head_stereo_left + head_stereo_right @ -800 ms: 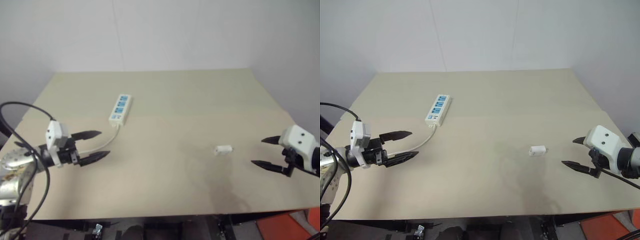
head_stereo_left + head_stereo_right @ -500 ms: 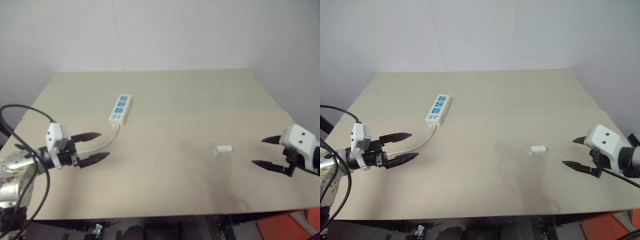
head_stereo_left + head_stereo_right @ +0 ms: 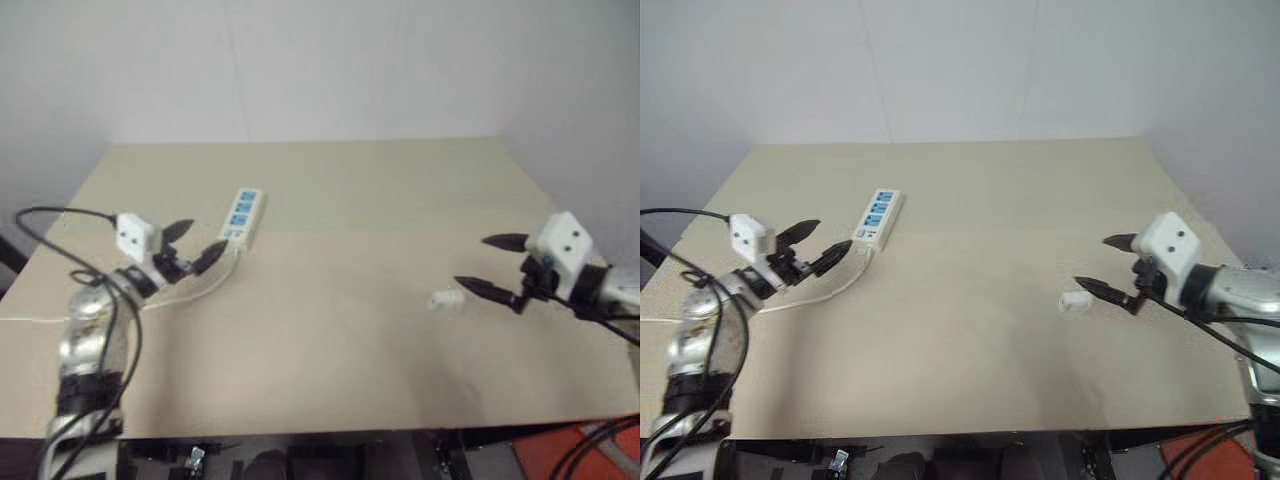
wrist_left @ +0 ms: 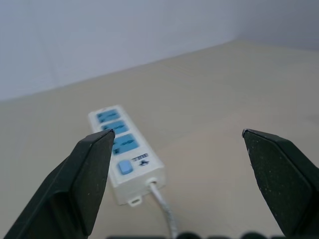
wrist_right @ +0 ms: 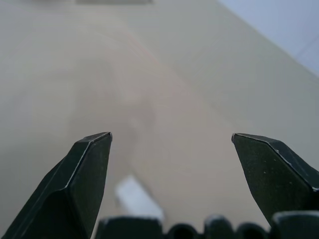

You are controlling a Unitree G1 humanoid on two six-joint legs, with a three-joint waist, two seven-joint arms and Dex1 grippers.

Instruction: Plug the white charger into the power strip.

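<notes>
The white charger [image 3: 1074, 301] is seen lying on its side on the bench [image 3: 990, 190], right of centre and toward the near edge, held by nothing. The right gripper [image 3: 1099, 265] is poised just beside it, on its right, jaws spread wide and empty, angled leftward, presumably so that the small body can be taken between them. The power strip [image 3: 878, 218] lies flat on the left, well apart from the charger, its blue socket panels facing up and its white cord [image 3: 830, 290] trailing toward the near left. The left gripper [image 3: 822, 239] is held near its switch end, jaws also wide and empty, probably placed to steady the strip for plugging.
</notes>
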